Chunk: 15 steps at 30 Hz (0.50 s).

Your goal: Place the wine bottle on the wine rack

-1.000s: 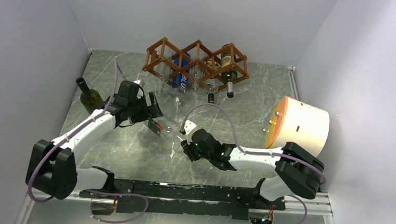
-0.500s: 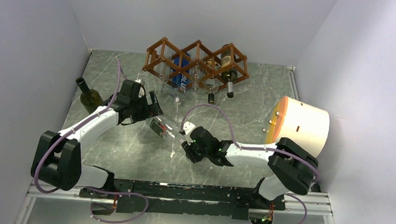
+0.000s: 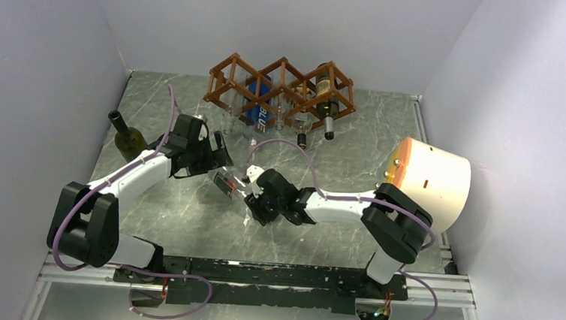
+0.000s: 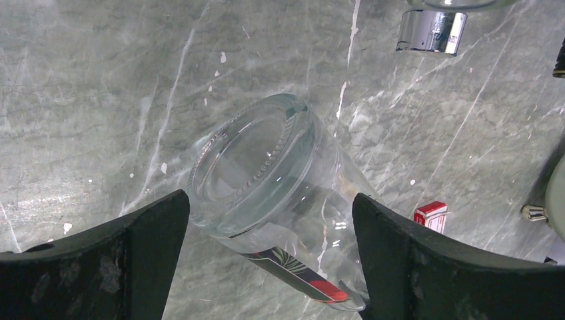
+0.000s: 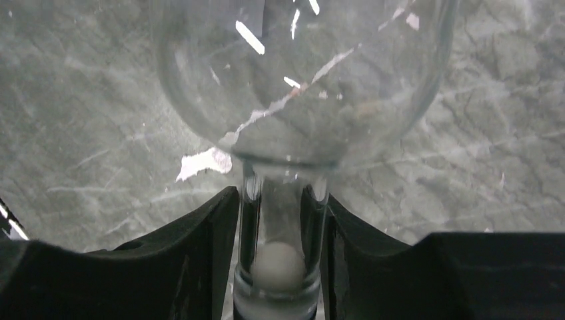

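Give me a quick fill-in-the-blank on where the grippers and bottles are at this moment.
1. The right gripper flanks the clear bottle at its ____.
2. The left gripper straddles that bottle's ____ end.
3. The green bottle is on the table at its ____ side.
4. In the rack, a dark bottle fills the ____ end cell.

Missing words: neck; base; left; right.

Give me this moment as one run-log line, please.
clear bottle: off wine rack | left gripper: open at base end | right gripper: around neck, grip unclear
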Motion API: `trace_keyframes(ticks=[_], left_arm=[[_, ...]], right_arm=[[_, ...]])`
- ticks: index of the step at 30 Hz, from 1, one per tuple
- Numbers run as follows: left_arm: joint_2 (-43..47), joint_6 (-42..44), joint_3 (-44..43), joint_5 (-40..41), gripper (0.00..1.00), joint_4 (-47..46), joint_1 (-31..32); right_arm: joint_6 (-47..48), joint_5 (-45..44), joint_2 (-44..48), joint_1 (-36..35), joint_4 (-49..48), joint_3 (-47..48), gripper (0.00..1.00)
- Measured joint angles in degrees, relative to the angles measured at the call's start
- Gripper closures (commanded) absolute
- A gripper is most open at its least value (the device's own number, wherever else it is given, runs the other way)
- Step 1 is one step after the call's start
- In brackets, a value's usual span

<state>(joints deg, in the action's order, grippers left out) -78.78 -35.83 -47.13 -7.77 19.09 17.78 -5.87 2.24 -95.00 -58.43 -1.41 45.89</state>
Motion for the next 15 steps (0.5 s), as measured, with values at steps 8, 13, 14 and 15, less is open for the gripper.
trace_keyframes(ticks=[8, 13, 14, 15], left_arm=[[-0.33, 0.02, 0.00, 0.00, 0.05, 0.02, -0.11], [-0.52, 0.04, 0.00, -0.24, 0.10, -0.02, -0.31], [-0.52, 0.13, 0.00, -0.24, 0.11, -0.04, -0.35], [-0.52, 0.17, 0.02, -0.31, 0.13, -0.11, -0.48]], right_arm=[[0.81, 0.68, -5.44, 0.26, 3.61, 7.41, 0.51], [0.90, 0.81, -6.16, 0.31, 5.01, 8.61, 0.53], [0.90, 0.81, -6.32, 0.33, 5.33, 8.87, 0.53], [0.85, 0.81, -6.47, 0.35, 5.64, 9.18, 0.53]])
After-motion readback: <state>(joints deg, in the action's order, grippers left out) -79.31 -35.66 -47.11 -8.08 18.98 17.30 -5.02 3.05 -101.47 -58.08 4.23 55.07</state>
